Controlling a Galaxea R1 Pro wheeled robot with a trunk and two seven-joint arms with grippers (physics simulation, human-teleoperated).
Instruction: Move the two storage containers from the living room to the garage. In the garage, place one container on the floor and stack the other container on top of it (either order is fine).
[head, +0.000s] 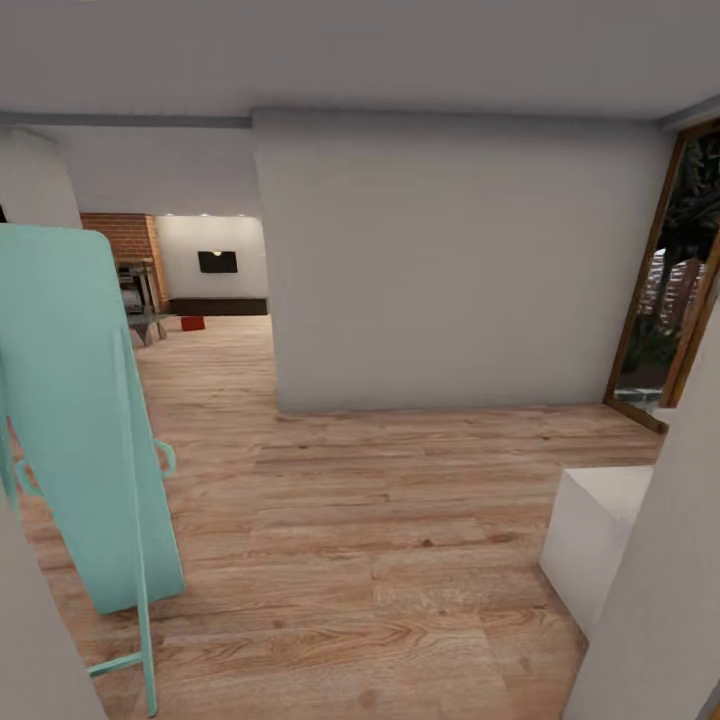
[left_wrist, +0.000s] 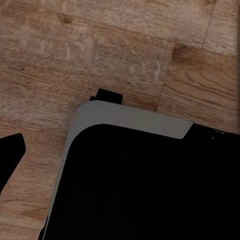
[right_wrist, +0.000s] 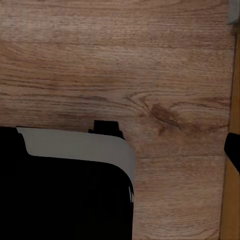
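Wrist views: light wood-plank floor under dark robot body; gripper fingers hidden, spread cannot be told. Nearby at left, turquoise folded frame. White wall ahead. Far beyond, small red box on floor, possibly storage container.

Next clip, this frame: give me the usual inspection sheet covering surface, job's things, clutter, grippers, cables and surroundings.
Surface: light wood-plank floor.
Job's things: one small red container on the floor in the far room; second nothing seen.
Clutter: teal folded stand near the robot's left; white block at its right.
Grippers: state cannot be told; wrist views look down on planks past dark robot bodywork.
Cables: nothing seen.
Surroundings: grey partition wall ahead, wood-framed glass door, brick wall in the far room.
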